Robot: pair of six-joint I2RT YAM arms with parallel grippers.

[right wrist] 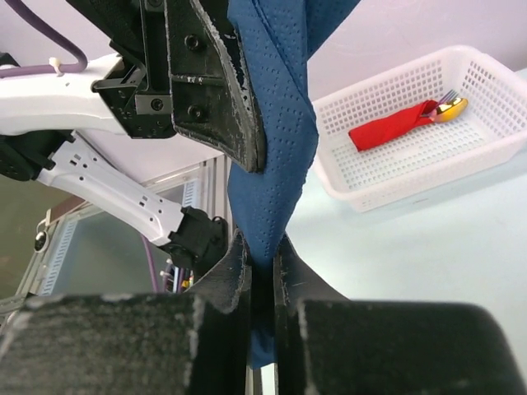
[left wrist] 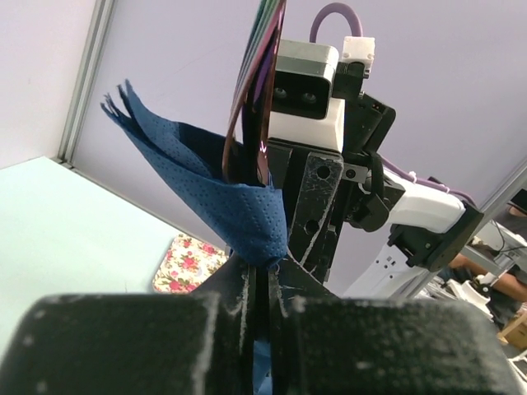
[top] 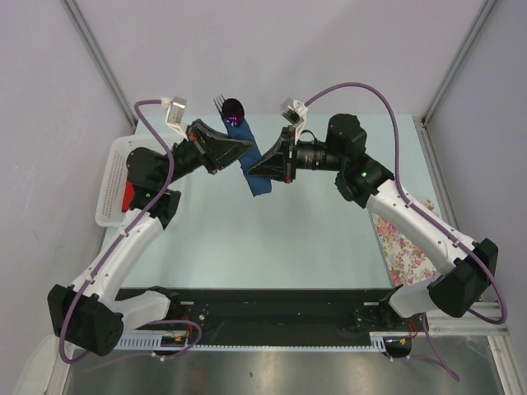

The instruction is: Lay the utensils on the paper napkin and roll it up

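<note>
Open table (top: 272, 239) is left on the near side of both pairs of fingers. It is bounded on the left by a white basket (top: 111, 185) beyond the left gripper (top: 241, 153) and on the right by a floral cloth (top: 408, 247) behind the right gripper (top: 254, 170). In the top view the two grippers are seen meeting almost tip to tip over the far middle of the table. Only in the right wrist view is a gold end made out on the red object (right wrist: 387, 130) in the basket. The paper napkin (left wrist: 239, 206), rolled into a tube, is held off the table, pinched between the closed left fingers and again, just beside them, between the closed right fingers. The utensils (left wrist: 259, 82) are wrapped inside it, their iridescent ends projecting past the left fingertips.
</note>
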